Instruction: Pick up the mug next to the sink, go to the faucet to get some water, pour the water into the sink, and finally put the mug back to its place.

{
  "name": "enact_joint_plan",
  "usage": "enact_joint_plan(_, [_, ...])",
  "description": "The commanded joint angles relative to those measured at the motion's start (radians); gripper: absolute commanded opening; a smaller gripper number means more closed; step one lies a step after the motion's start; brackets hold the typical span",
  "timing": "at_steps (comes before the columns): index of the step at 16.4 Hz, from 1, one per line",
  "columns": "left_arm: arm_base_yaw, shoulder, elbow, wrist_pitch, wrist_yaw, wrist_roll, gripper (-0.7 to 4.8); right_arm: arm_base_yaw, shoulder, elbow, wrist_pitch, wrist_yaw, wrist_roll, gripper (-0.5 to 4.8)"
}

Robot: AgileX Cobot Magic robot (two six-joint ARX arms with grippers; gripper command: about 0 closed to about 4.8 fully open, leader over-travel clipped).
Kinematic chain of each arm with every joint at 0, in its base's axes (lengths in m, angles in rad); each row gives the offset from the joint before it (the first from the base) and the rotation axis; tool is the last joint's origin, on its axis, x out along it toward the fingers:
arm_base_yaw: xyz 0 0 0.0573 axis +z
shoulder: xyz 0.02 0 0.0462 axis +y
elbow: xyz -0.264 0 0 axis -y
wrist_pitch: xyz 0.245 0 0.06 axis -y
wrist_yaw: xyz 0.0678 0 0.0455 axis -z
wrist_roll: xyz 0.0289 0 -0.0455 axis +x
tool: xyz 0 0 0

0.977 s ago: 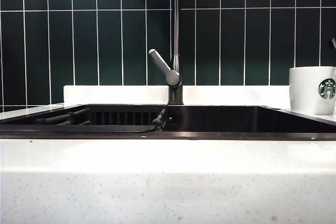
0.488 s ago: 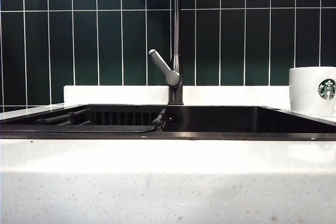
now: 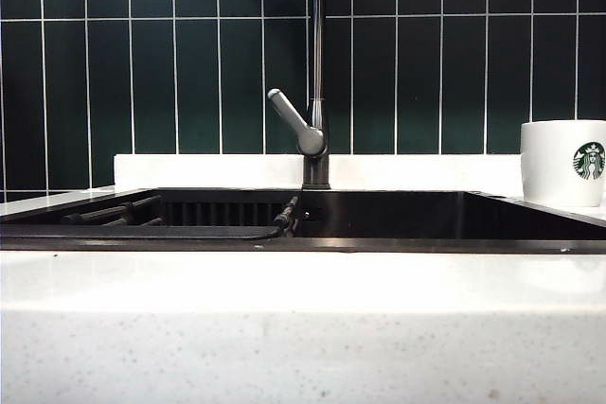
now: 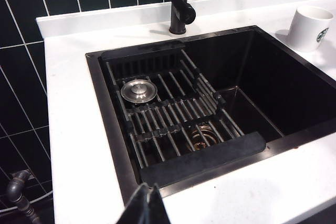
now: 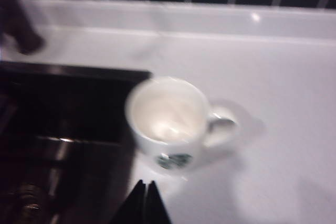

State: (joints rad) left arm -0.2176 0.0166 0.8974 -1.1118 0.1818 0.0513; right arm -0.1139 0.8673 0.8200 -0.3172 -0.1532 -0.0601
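Mug [image 5: 169, 121] upright on counter [image 5: 273, 98] just beside sink [image 4: 294, 90] corner, handle away from basin, logo toward camera. Faucet [image 3: 316, 73] behind sink, well apart from mug. Right gripper [image 5: 145, 200] above mug, fingers together, holding nothing. Left gripper [image 4: 148, 205] over sink's near rim, clenched, empty.

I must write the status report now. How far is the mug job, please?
It looks finished, or else not begun; one moment cannot tell which. The mug stands upright on the counter beside the sink, free of both grippers. Nothing is in hand: the right gripper is shut above the mug, the left gripper shut at the sink's near edge. No water runs from the faucet.
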Motion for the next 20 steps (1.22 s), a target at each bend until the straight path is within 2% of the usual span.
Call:
enact_joint_plan(1, [0.0, 0.002, -0.053, 0.055, 0.005, -0.003, -0.05, 0.064, -0.069, 0.005, -0.028, -0.002, 0.0, -0.06])
enact_joint_plan(6, [0.0, 0.003, -0.177, 0.178, 0.001, -0.003, -0.05, 0.15, -0.214, 0.005, -0.092, 0.006, -0.022, -0.06])
enact_joint_plan(14, [0.0, 0.005, -0.203, 0.237, -0.003, -0.003, -0.06, 0.151, -0.446, -0.011, -0.134, 0.047, -0.052, -0.05])
enact_joint_plan(17, [0.0, 0.006, -0.229, 0.352, -0.003, -0.004, -0.06, 0.15, -0.502, -0.064, -0.115, 0.047, -0.061, -0.06])
enact_joint_plan(20, [0.0, 0.006, -0.317, 0.565, -0.014, -0.003, -0.06, 0.149, -0.6, -0.188, -0.027, 0.051, -0.063, -0.05])
